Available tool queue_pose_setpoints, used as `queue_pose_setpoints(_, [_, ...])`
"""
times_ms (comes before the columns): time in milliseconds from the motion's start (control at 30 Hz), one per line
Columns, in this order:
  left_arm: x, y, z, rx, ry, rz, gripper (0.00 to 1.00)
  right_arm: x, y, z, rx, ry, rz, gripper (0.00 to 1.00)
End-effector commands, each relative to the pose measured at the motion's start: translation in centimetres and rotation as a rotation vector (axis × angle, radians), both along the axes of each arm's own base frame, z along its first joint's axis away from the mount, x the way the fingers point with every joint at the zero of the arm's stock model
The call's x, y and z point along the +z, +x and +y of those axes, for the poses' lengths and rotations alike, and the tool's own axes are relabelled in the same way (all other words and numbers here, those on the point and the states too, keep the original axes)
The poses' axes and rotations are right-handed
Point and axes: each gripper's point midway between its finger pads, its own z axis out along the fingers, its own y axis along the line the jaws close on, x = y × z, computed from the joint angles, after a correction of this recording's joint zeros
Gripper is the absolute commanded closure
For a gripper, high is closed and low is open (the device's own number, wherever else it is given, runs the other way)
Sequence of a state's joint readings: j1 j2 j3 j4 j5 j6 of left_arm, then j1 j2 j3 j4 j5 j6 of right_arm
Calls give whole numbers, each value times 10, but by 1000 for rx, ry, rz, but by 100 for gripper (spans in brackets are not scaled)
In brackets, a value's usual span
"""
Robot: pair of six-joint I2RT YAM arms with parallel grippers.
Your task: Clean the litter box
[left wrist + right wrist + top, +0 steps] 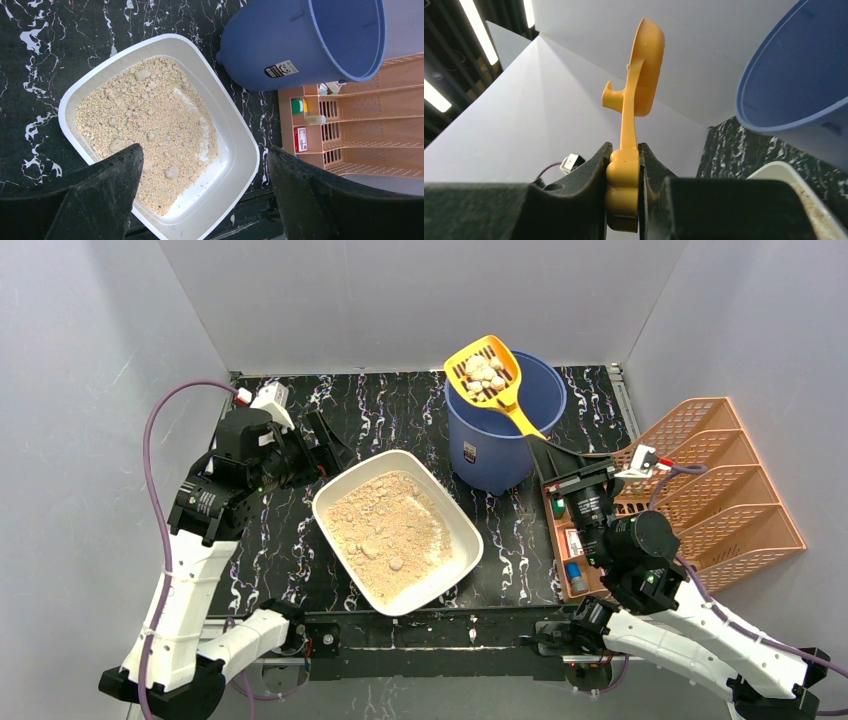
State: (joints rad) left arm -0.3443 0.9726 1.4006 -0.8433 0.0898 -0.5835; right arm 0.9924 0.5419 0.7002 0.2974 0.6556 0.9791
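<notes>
The white litter box [457, 522] with tan litter and a few clumps sits mid-table; it also shows in the left wrist view [240, 145]. My right gripper [548, 456] is shut on the handle of a yellow slotted scoop [487, 375], seen edge-on in the right wrist view [636, 90]. The scoop head carries several clumps and hangs over the open blue bucket [530, 440]. My left gripper [330, 443] is open and empty, held above the box's far left corner; its fingers [100, 195] frame the box.
An orange-pink lattice organiser rack [715, 490] with small items stands at the right, close to my right arm. The bucket [300, 40] stands just behind the box. Grey walls enclose the black marbled table [390, 410].
</notes>
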Motion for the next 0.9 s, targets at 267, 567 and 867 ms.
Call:
queue_pose_setpoints(267, [6, -12, 6, -1, 5, -27, 8, 10, 17, -60, -351, -275, -37, 99])
queue_pose_setpoints(567, [4, -17, 7, 2, 3, -24, 8, -7, 30, -70, -487, -600, -54, 99])
queue_pose_setpoints(867, [3, -19, 8, 2, 0, -22, 8, -26, 46, -63, -568, -999, -119, 99])
